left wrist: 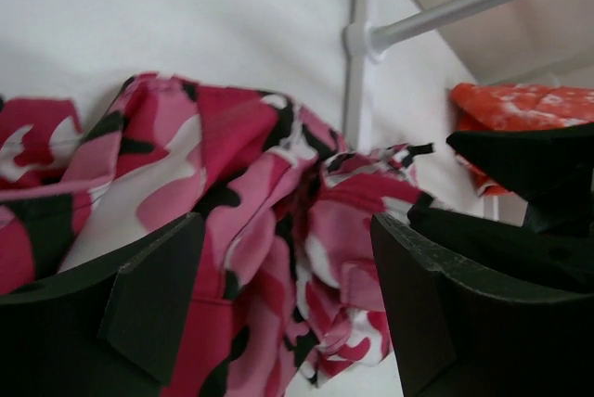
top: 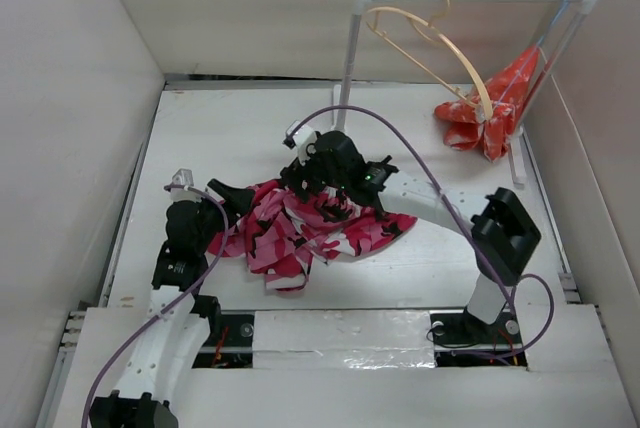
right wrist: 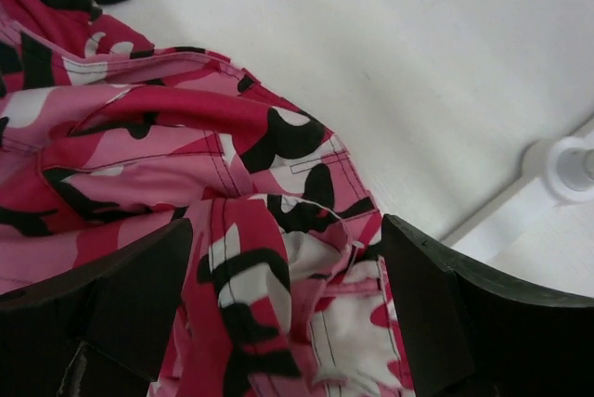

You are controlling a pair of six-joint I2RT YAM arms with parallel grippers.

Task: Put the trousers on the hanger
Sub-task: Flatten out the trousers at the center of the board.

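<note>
Overhead; wrist close-ups sharing trousers [right wrist: 186, 137]

The desk [top: 250, 128] is a flat white surface. The trousers [top: 300, 233] lie on it in a crumpled heap, near the centre and toward the near edge. A white rail [top: 349, 58] stands on the far right part. A red-orange cloth [top: 488, 118] sits by the rail's right post, well apart from the trousers.

A lab test cell: bare white panels [top: 60, 98] box in the robots' table [top: 230, 118].
</note>
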